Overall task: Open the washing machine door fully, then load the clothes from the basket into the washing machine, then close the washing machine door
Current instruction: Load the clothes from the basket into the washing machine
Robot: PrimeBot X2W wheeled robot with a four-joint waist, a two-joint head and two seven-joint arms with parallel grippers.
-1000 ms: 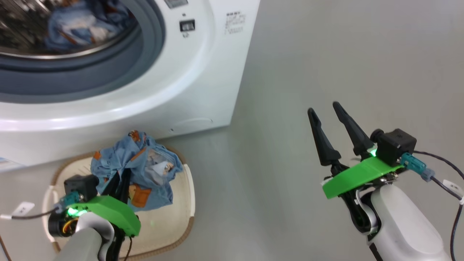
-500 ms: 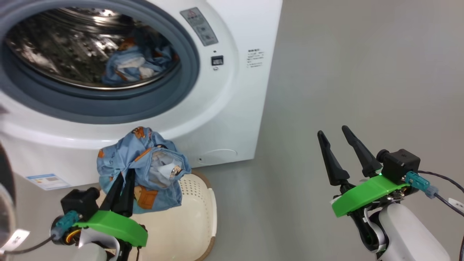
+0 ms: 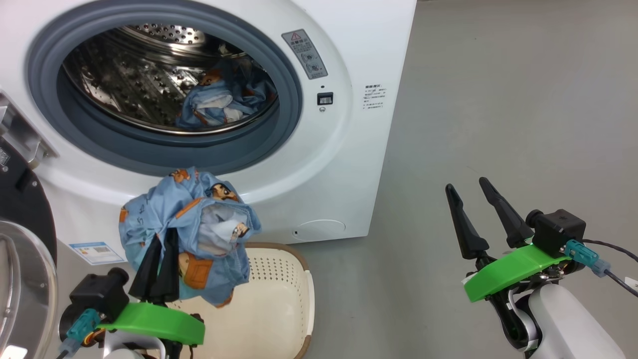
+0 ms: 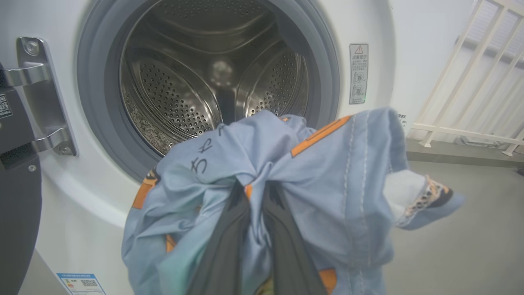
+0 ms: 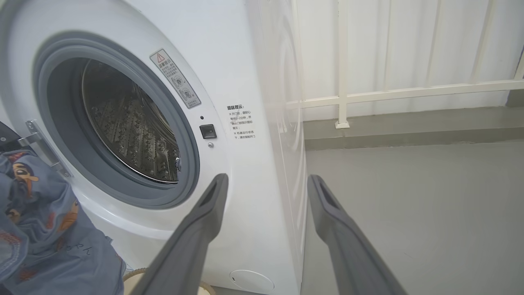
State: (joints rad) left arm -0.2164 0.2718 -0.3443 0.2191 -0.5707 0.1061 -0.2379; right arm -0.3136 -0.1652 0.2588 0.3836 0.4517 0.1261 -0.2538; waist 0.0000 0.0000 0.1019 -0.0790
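Blue garment (image 3: 209,219): pinched in left gripper (image 3: 163,249), hanging above basket (image 3: 279,304), ready for the drum (image 3: 134,89).
Right gripper (image 3: 466,184): spread, empty, aside for room.
Door (image 3: 22,209): swung wide for loading.

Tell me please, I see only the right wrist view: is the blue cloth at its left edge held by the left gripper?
Observer: Yes. In the left wrist view the left gripper is shut on that garment, pinching a fold.
Operator: Is something inside the drum?
Observer: In the head view a second garment lies in the drum, toward its right side.
Operator: How stands the door?
Observer: The head view shows the washing machine door swung open to the left of the opening.
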